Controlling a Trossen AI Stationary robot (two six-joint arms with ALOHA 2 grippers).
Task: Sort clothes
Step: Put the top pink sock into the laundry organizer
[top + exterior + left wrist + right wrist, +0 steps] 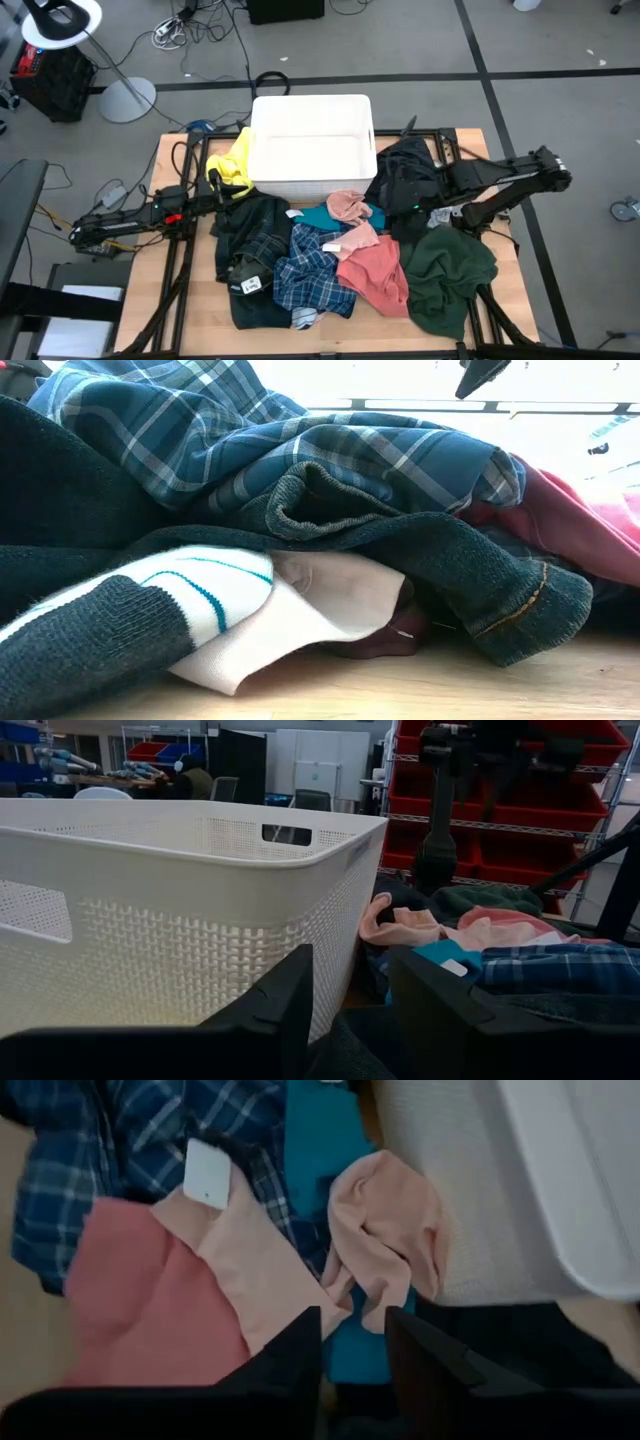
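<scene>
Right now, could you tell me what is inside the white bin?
The white bin looks empty in the high view: only its pale floor shows. The yellow garment hangs outside its left wall.

Two slim black jointed arms of tubular links. Left arm (pixel 130 222) marked by a small red patch and pale lettering near its wrist. Right arm (pixel 505 180) with bulkier rounded joints. Matte black, wedge-shaped fingers (pixel 283 1010).
</scene>
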